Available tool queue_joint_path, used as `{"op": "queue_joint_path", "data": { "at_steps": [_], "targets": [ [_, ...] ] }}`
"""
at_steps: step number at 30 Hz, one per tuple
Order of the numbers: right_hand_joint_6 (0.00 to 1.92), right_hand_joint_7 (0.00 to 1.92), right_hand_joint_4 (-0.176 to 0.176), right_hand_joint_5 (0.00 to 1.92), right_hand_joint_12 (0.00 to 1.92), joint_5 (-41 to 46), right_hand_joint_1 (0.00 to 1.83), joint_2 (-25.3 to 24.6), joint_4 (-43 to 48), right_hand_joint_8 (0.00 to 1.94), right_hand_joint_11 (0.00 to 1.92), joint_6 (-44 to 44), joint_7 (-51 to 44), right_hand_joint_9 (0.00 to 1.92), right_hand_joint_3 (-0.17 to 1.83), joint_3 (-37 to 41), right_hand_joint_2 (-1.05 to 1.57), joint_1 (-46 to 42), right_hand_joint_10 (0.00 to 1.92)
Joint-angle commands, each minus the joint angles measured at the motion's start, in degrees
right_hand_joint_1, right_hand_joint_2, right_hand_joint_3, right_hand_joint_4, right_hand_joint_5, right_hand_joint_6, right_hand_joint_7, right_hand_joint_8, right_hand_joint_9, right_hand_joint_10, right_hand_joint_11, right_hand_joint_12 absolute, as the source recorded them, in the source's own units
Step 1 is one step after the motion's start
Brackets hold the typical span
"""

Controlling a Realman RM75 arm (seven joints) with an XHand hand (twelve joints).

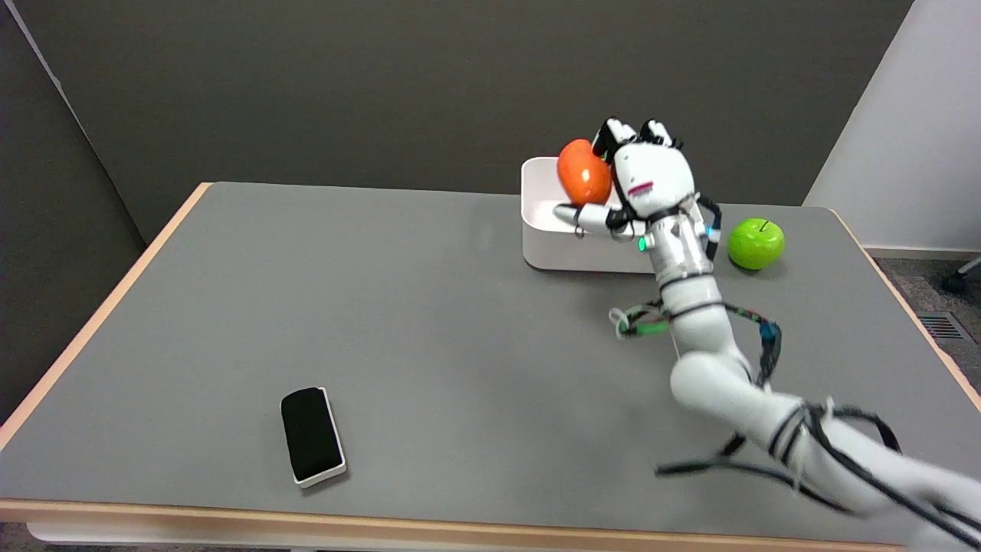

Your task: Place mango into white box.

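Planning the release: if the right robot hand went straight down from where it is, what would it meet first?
Probably the white box: the robot hand holds the mango above its opening, though depth is unclear.

A grey desk [383,307] with a light wooden edge carries two bystanders. A green apple [756,243] stands near the far right corner, stem up. A black eraser [311,435] on a white base lies flat near the front edge — left of middle, well apart from the apple.
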Motion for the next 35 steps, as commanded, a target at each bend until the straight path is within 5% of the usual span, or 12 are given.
{"op": "queue_joint_path", "data": {
  "at_steps": [1, 3, 5, 7, 9, 12, 14, 22, 29, 35],
  "targets": [
    [1.76, 0.51, -0.176, 0.45, 1.92, 12.13, 1.08, -1.57, -35.38, 1.83, 0.05, -12.2, 1.54, 0.81, 0.3, -7.5, 1.28, 29.01, 1.92],
    [1.8, 0.44, -0.176, 0.39, 1.92, 14.41, 1.04, -1.23, -33.5, 1.88, 0.0, -12.26, 2.53, 0.64, 0.02, -7.39, 1.45, 28.04, 1.92],
    [1.01, 0.38, -0.152, 0.33, 1.92, 16.91, 0.97, -0.72, -30.94, 1.8, 0.0, -12.55, 2.72, 0.48, 0.89, -6.74, 0.86, 26.85, 1.92],
    [0.62, 0.28, -0.155, 0.29, 1.92, 19.66, 0.82, 0.2, -27.69, 1.54, 0.0, -12.87, 2.4, 0.38, 0.93, -5.74, 0.82, 24.94, 1.86],
    [0.45, 0.3, -0.14, 0.24, 1.86, 21.09, 0.67, 1.15, -24.23, 1.34, 0.14, -12.69, 2.32, 0.44, 0.91, -5.19, 0.81, 23.05, 1.63],
    [0.41, 0.39, -0.111, 0.2, 1.62, 21.91, 0.51, 3.39, -16.21, 1.04, 0.37, -10.79, 2.32, 0.54, 0.88, -4.04, 0.76, 18.71, 1.34],
    [0.4, 0.42, -0.105, 0.19, 1.61, 21.91, 0.47, 4.86, -10.85, 0.93, 0.35, -8.9, 2.32, 0.53, 0.87, -2.71, 0.74, 15.09, 1.3],
    [0.39, 0.41, -0.107, 0.16, 1.62, 21.96, 0.44, 9.19, 8.73, 0.84, 0.33, 1.55, 5.21, 0.5, 0.85, 7.64, 0.72, -4.04, 1.27],
    [0.38, 0.23, -0.075, 0.14, 1.33, 25.15, 0.33, 10.98, 12.14, 0.46, 0.13, 6.54, 29.72, 0.22, 0.94, 19.58, 0.68, -18.35, 0.81],
    [0.38, 0.21, -0.086, 0.14, 1.28, 26.68, 0.35, 13.03, 9.7, 0.41, 0.09, 7.16, 47.24, 0.16, 0.95, 22.26, 0.72, -23.91, 0.76]
  ]
}}
